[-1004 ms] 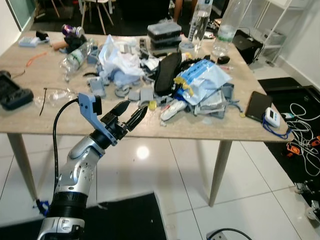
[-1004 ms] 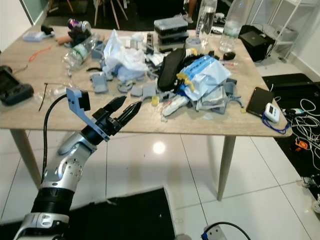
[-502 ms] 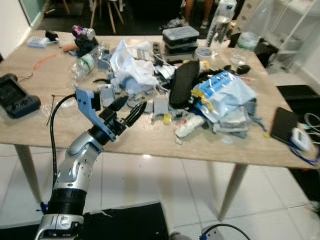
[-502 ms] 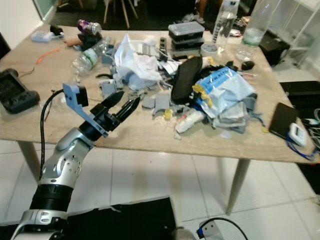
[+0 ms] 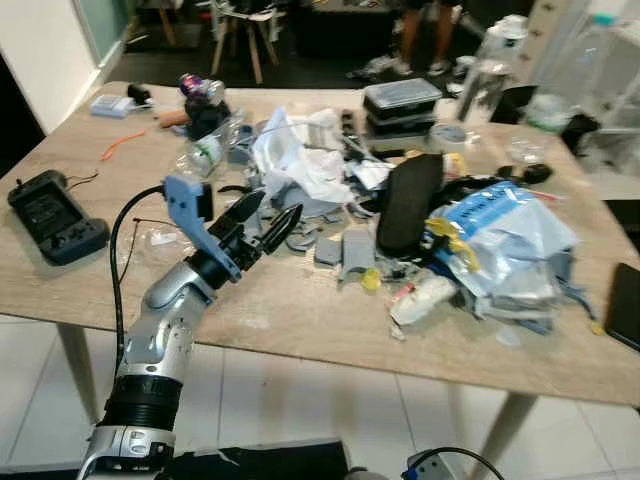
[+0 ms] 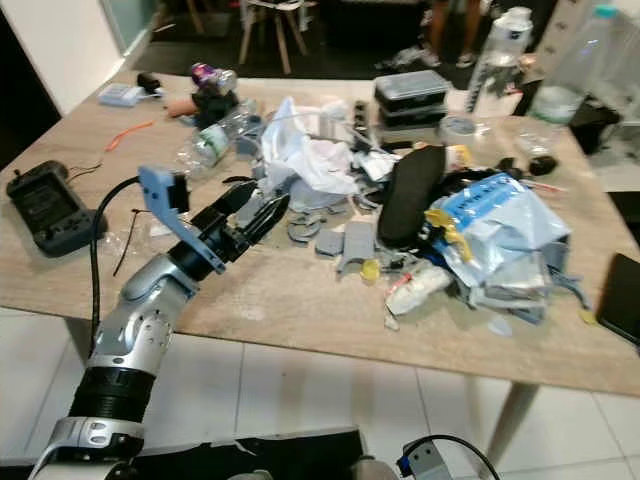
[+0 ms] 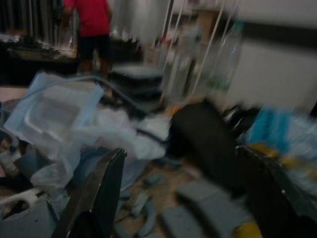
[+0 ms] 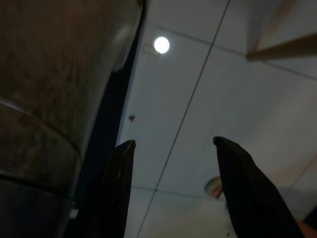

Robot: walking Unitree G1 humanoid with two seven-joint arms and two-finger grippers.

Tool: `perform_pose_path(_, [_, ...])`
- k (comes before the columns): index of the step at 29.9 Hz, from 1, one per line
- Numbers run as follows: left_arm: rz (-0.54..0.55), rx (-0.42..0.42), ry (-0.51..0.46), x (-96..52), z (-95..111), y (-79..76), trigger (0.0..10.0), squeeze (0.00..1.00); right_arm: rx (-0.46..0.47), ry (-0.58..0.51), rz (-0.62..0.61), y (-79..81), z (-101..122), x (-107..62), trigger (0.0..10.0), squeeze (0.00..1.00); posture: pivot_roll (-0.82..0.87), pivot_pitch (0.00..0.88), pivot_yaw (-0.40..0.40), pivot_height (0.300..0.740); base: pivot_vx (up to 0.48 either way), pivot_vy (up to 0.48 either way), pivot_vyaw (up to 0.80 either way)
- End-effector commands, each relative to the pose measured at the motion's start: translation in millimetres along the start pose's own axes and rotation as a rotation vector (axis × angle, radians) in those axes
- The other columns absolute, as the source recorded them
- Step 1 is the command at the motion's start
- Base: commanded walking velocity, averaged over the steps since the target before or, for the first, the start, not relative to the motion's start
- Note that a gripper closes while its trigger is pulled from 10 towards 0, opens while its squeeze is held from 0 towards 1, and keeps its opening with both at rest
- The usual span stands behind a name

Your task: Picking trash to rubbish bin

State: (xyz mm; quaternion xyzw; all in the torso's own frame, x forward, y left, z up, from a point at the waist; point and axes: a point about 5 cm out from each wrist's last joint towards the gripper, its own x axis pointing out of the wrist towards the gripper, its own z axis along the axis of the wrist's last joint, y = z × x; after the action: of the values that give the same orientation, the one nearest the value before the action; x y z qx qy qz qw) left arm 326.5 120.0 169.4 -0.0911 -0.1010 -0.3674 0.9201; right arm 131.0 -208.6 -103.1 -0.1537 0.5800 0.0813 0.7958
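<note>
A heap of trash covers the wooden table (image 5: 300, 310): a crumpled white plastic bag (image 5: 300, 165), grey foam pieces (image 5: 355, 250), a blue and white packet (image 5: 505, 235), a black sole-shaped piece (image 5: 405, 200) and a crushed clear bottle (image 5: 205, 155). My left gripper (image 5: 270, 218) is raised over the table's near left part, open and holding nothing, its fingertips just short of the white bag and the grey pieces. In the left wrist view the bag (image 7: 74, 119) lies ahead to the left, mostly beyond the left finger. My right gripper (image 8: 171, 163) hangs open over the tiled floor.
A black controller (image 5: 55, 215) lies at the table's left edge. Stacked dark boxes (image 5: 400, 100) and clear bottles (image 5: 485, 70) stand at the back. A dark phone (image 5: 625, 315) lies at the right edge. A person's legs (image 5: 425, 25) and chairs stand behind the table.
The camera has come closer to the table and swung left. My left gripper has advanced from the table's front edge to over the tabletop, close to the white bag.
</note>
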Motion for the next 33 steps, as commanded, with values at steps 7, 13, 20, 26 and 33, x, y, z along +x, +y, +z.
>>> perform_pose_path(7, [0.103,0.234,0.236,3.5,-27.4,2.0,10.0,0.00,-0.013,0.036,0.010,0.0,-15.1,-1.0,10.0,0.00,0.04,0.089,0.012,0.740,0.000,0.000,0.00])
perform_pose_path(13, [0.255,0.291,0.333,1.3,-39.4,12.1,10.0,0.00,-0.011,0.043,0.013,1.0,-19.2,-1.3,10.0,0.00,0.04,0.099,0.017,0.740,0.000,0.000,0.00])
perform_pose_path(20, [0.324,0.268,0.342,3.5,-46.3,9.2,10.0,1.00,-0.010,0.037,0.031,14.6,-14.6,0.4,10.0,0.00,0.04,0.103,0.021,0.740,0.000,0.000,0.00])
perform_pose_path(26, [0.401,0.220,0.359,9.5,-51.7,7.3,10.0,1.00,-0.010,0.016,0.046,27.6,0.7,2.3,10.0,0.00,0.04,0.103,0.021,0.740,0.000,0.000,0.00])
perform_pose_path(33, [0.498,0.267,0.419,15.2,-61.2,4.2,10.0,0.00,-0.010,0.008,0.055,35.3,6.6,2.8,10.0,0.00,0.03,0.118,0.025,0.740,0.000,0.000,0.00])
